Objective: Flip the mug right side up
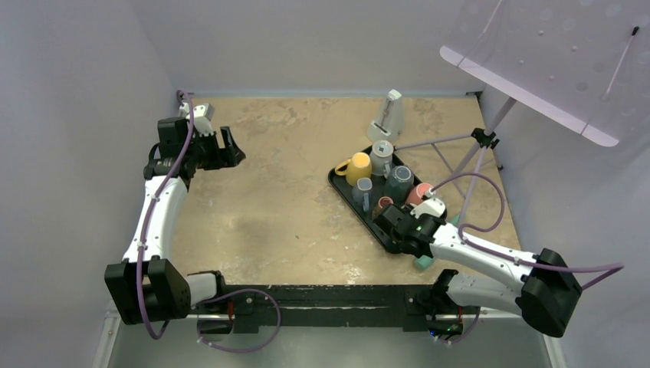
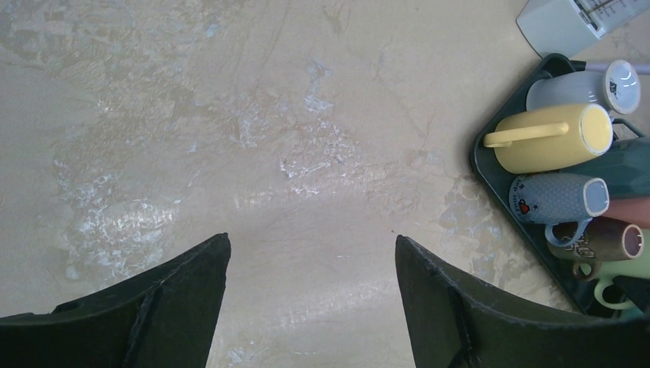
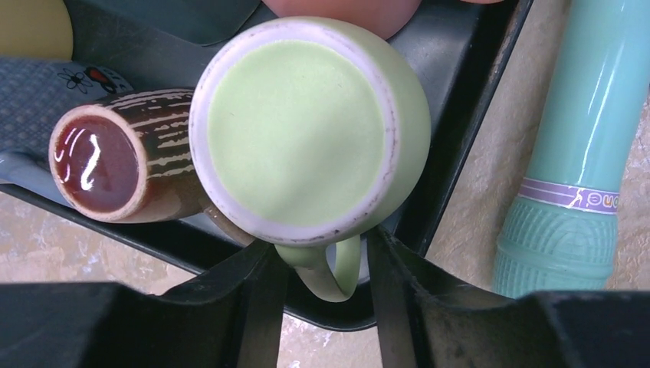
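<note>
Mug [image 3: 299,130] is stood base-up in the near corner of the tray [image 3: 452,153], at 12 o'clock from the right tool [image 3: 322,247]. Its handle [image 3: 337,276] is pointed to 6 o'clock, flanked by parted jaws, not yet clamped. The left tool [image 2: 313,249] is held wide open, well apart.

Right wrist view: shows the green mug [image 3: 299,130] bottom-up only, mouth hidden underneath. Cannot tell whether the right fingers [image 3: 238,307] press its handle [image 3: 329,272] or stand just off it. Loses the pink mug [image 3: 345,11] and yellow mug [image 3: 27,27] to the top edge, the blue-grey mug [image 3: 34,96] to the left edge. From above, hides that green mug and the near end of the tray [image 1: 349,198] under the right arm [image 1: 475,257], and most of the teal bottle [image 1: 423,263] too. Left wrist view: crops the tray at the right edge, clips the metronome [image 2: 563,23] at the top.
</note>
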Controlling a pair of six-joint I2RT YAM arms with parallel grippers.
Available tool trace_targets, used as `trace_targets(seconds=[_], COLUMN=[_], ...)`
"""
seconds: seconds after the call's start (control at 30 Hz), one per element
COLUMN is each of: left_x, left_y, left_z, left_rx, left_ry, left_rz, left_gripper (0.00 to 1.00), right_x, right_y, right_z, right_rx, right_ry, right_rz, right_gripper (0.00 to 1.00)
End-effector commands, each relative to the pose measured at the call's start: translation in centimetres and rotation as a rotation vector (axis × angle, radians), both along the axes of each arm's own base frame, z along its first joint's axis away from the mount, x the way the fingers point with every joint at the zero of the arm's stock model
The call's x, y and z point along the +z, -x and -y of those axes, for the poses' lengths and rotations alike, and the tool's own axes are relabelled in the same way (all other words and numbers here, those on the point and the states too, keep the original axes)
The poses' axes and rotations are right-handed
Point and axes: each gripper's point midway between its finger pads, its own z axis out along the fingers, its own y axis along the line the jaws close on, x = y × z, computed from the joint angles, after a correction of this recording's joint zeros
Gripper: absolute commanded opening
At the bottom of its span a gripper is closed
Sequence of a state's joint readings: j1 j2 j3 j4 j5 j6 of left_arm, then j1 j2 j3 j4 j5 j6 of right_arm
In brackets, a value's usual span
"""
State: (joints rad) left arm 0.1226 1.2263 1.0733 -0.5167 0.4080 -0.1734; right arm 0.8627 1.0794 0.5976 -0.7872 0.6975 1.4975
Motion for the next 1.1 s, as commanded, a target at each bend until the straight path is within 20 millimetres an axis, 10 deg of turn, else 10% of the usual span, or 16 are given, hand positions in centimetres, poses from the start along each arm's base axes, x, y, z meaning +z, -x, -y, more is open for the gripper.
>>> trace_targets(seconds=[0.0, 0.2, 0.37, 0.7, 1.07], left_x=[1.7, 1.8, 1.6, 4.1, 9.8], left_y=[-0.3, -0.3, -0.5, 0.3, 5.4], left_z=[0.3, 0.2, 0.1, 2.4, 13.4], left_rx=[-0.009, -0.012, -0.013, -0.152, -0.466], left_ry=[0.003, -0.001, -0.013, 0.052, 0.484], left_rz=[0.058, 0.059, 0.062, 0.067, -0.063], left_gripper=[0.82, 0.82, 0.82, 0.81, 0.81], right_x=[0.3, 0.8, 2.9, 13.2, 25.3], right_y=[-0.8, -0.6, -0.5, -1.1, -2.2], right_z=[0.8, 1.4, 1.9, 1.5, -3.2], right_rx=[-0.01, -0.034, -0.046, 0.094, 0.468], right_ry=[0.031, 0.046, 0.03, -0.092, -0.194], right_rz=[0.047, 0.039, 0.076, 0.285, 0.609], right_gripper=[0.41, 0.0, 0.0, 0.0, 0.0])
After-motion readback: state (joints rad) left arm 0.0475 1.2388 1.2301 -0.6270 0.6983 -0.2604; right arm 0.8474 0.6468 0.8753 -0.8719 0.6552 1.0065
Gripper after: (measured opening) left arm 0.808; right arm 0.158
